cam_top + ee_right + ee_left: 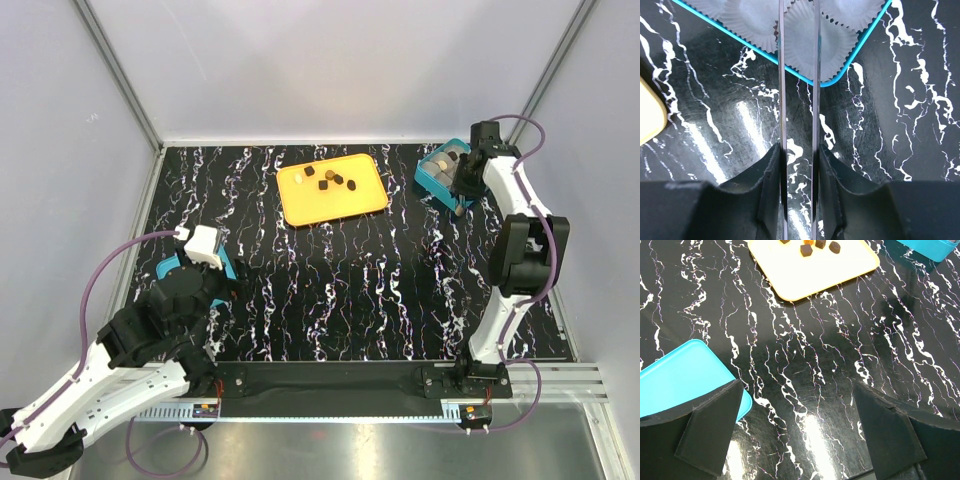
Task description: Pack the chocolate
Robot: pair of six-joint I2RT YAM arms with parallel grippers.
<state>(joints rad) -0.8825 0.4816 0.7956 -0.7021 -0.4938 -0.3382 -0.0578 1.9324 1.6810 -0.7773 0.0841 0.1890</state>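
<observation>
Top external view: the chocolate [330,179] sits on an orange tray [350,205] in the middle of the table's [350,290] far half. At least 5 dark lumps cluster toward the tray's far edge, with 1 pale piece just to their left. None of these pieces touches a gripper.

A teal box [428,188] stands near the far right corner of the table, just right of the tray and apart from it. The right arm reaches over it. In the right wrist view the right gripper [799,150] is clenched on a pair of tweezers [815,110]. The 2 thin blades lie flat against the inner faces of the finger pads, with a narrow gap between them. The blades run out over the box's near corner and over white fluted paper cups [750,20] inside it. Their tips pass out of the picture, so I cannot tell whether they carry anything. A small dark speck shows at the left blade's edge inside 1 cup; I cannot tell what it is.

The left gripper [797,390] hangs over the near left part of the table with its jaws spread wide and nothing between them. A flat teal panel [685,375] lies beneath its left finger, near the table's left edge, well apart from the tray.
</observation>
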